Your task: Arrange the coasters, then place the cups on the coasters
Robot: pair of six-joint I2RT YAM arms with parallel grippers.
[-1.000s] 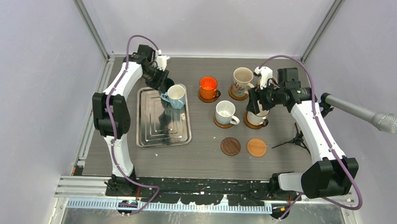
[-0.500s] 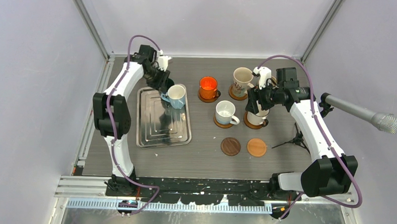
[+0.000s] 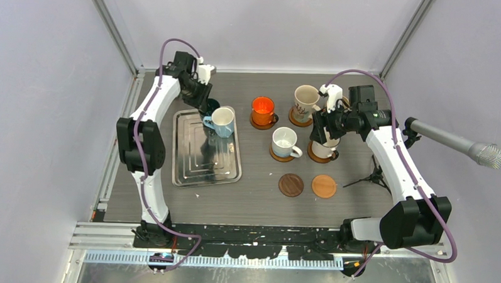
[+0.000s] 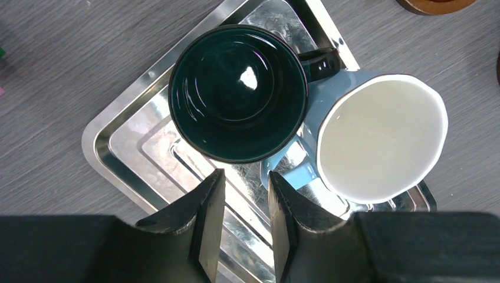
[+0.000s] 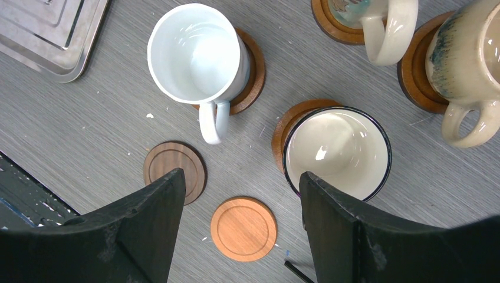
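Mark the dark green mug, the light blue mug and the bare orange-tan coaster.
dark green mug [image 4: 237, 91]: left wrist view, inner bottom.
light blue mug [image 4: 380, 138]: left wrist view, pale inside.
orange-tan coaster [image 5: 243, 229]: right wrist view, centre of top face.

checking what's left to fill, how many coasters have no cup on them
2. The dark brown coaster and the tan coaster beside it lie bare on the near side of the table. The right arm could hide another.
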